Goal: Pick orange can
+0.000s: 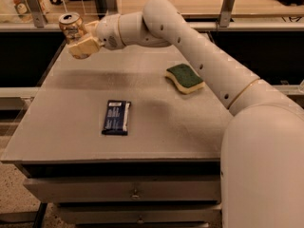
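The orange can [71, 27] has an orange-gold mottled body and a silver top with a pull tab. It is upright and lifted above the far left corner of the grey table [156, 122]. My gripper [80, 38] is shut on the can from the right side, with cream fingers [83, 46] around its lower body. The white arm reaches in from the lower right across the table.
A dark blue snack bar wrapper [116, 117] lies flat at the table's front middle. A green and yellow sponge [185, 78] lies at the right. A glass railing with metal posts [34, 3] runs behind the table. Drawers [135, 192] are below the tabletop.
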Tool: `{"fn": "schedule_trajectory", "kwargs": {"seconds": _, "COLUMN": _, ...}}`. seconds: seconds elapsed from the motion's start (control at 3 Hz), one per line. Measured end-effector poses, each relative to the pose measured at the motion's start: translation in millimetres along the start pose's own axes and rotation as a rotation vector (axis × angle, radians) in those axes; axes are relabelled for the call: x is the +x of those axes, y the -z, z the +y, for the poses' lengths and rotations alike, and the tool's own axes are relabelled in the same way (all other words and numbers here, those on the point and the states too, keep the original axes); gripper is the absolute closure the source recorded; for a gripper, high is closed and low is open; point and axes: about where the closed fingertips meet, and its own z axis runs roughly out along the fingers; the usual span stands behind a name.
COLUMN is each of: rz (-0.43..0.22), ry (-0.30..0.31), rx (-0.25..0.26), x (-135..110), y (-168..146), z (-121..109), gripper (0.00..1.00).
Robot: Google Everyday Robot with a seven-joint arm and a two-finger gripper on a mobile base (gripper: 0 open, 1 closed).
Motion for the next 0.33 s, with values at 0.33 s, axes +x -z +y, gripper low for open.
{"fn": "schedule_trajectory", "kwargs": {"seconds": 0.33, "rz": 0.0, "ry": 0.0, "rx": 0.0, "x": 0.0, "y": -0.1, "z": 0.1, "gripper": 1.0}}
